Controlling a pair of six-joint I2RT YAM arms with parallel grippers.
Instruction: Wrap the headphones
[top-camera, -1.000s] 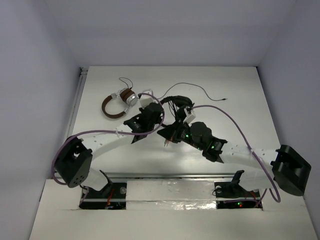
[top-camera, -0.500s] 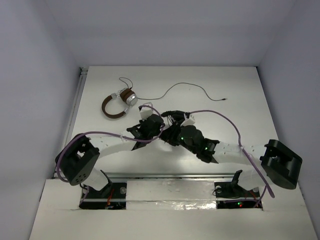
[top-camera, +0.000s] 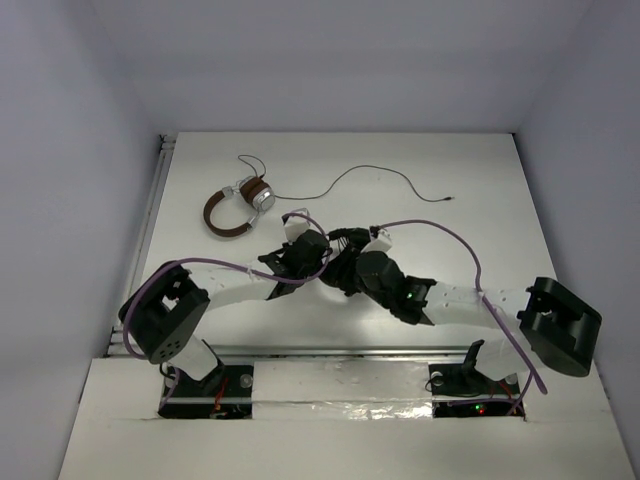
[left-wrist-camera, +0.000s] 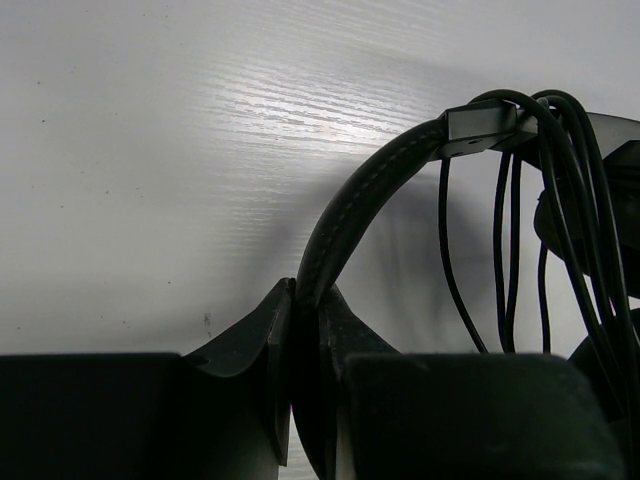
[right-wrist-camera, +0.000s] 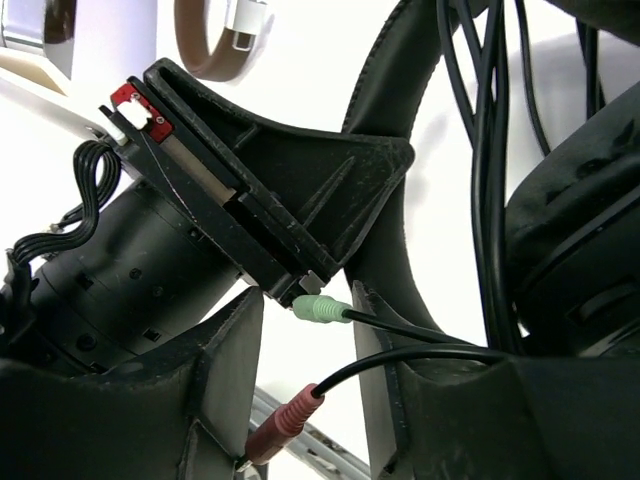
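The black headphones (top-camera: 346, 240) are held off the table between my two grippers at the table's middle. My left gripper (left-wrist-camera: 305, 295) is shut on the padded headband (left-wrist-camera: 345, 225). The thin dark cable (left-wrist-camera: 565, 210) hangs in several loops from the headband's slider. In the top view the left gripper (top-camera: 320, 262) and right gripper (top-camera: 347, 270) almost touch. My right gripper (right-wrist-camera: 308, 293) is open. The cable's green plug (right-wrist-camera: 320, 310) and pink plug (right-wrist-camera: 285, 425) hang between its fingers. An earcup (right-wrist-camera: 580, 230) shows at the right.
Brown-banded headphones with silver earcups (top-camera: 236, 205) lie at the back left. A thin cable (top-camera: 380, 176) runs across the back of the table. The left gripper's body (right-wrist-camera: 250, 200) is close in front of the right wrist camera.
Both grippers have drawn closer together and shifted slightly toward the near edge with the headphones. The right arm's elbow has pulled back.
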